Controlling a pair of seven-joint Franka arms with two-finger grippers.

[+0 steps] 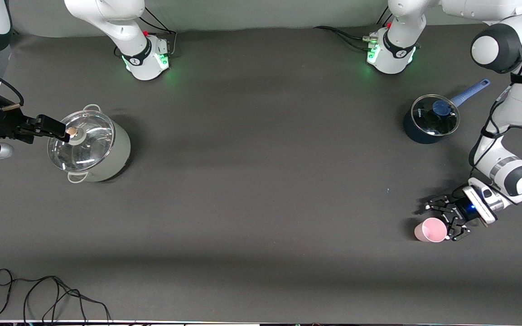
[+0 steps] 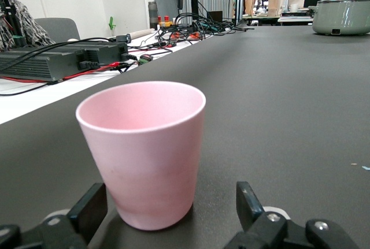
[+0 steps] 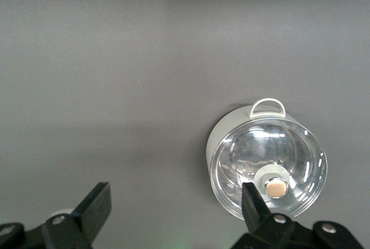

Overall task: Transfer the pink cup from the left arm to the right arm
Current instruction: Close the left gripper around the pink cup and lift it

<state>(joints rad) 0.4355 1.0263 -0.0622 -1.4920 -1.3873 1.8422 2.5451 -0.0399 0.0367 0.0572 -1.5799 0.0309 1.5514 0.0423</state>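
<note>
pink cup point(image 1: 430, 230) stands upright on the counter point(image 1: 261, 203), rim up, long axis vertical, at the left arm's end of the counter and near the front camera's edge. nothing holds it yet.

left hand point(image 1: 442, 216) is low at the counter with the cup just beside it, roughly at 8 o'clock from the hand in the front view. it is spread wide. in the left wrist view the cup point(image 2: 141, 151) sits between the two black fingertips point(image 2: 89, 208), gaps showing on both sides, no contact visible. one finger reaches past the cup's side; the hand grips nothing.

judgement: the coming move turns on this bracket. the cup lies straight ahead of the hand along its approach line, so a short advance and a squeeze across the tapered wall should take it.

right hand point(image 1: 55, 129) waits well apart at the right arm's end, over the glass lid of the grey-green pot point(image 1: 91, 145), fingers spread, carrying nothing.

blue saucepan point(image 1: 431, 118) sits at about 12 o'clock from the cup.
</note>
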